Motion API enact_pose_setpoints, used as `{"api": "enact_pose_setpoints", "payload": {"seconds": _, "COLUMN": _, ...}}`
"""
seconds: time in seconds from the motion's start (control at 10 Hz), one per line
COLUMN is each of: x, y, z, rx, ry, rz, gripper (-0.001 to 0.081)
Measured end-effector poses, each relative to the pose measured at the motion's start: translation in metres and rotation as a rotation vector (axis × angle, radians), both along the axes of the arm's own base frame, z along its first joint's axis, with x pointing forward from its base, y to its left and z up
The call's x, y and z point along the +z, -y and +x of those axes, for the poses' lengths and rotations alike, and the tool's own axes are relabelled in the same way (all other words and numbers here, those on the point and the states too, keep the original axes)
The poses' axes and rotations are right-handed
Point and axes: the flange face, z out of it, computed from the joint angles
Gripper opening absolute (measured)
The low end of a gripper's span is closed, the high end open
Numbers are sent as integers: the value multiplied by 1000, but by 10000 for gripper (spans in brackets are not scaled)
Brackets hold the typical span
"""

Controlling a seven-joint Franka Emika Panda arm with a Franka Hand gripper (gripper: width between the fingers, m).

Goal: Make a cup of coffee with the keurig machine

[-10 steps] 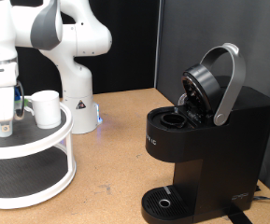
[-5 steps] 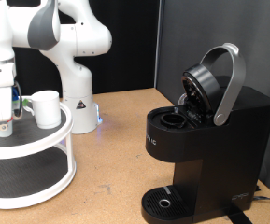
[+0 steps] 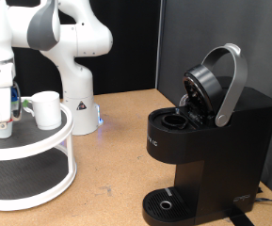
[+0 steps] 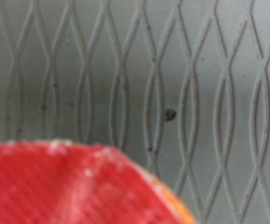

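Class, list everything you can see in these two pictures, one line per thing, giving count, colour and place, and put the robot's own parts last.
keurig machine: one, black with a silver-grey handle, on the exterior view's right, lid raised.
cup: one, white, on the top tier of the round stand, on the exterior view's left.
pod: one, white with a red top, on the top tier under the gripper; its red top fills the lower part of the wrist view.
round stand: one, white with dark grey patterned mats, two tiers, on the exterior view's left.
table: one, light brown, under everything.
robot base: one, white, behind the stand.
gripper: one, white, directly above the pod on the top tier.
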Motion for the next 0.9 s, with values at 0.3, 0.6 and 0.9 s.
{"api": "enact_pose_setpoints", "payload": {"seconds": 0.3, "x": 10, "y": 5, "z": 2, "rx": -19, "ry": -7, "rz": 27, "gripper": 428}}
{"api": "enact_pose_setpoints", "payload": {"seconds": 0.6, "x": 37, "y": 11, "z": 5, "rx": -22, "ry": -7, "rz": 56, "gripper": 427}}
{"api": "enact_pose_setpoints", "payload": {"seconds": 0.9, "x": 70, "y": 14, "z": 6, "rx": -26, "ry": 5, "rz": 80, "gripper": 96}}
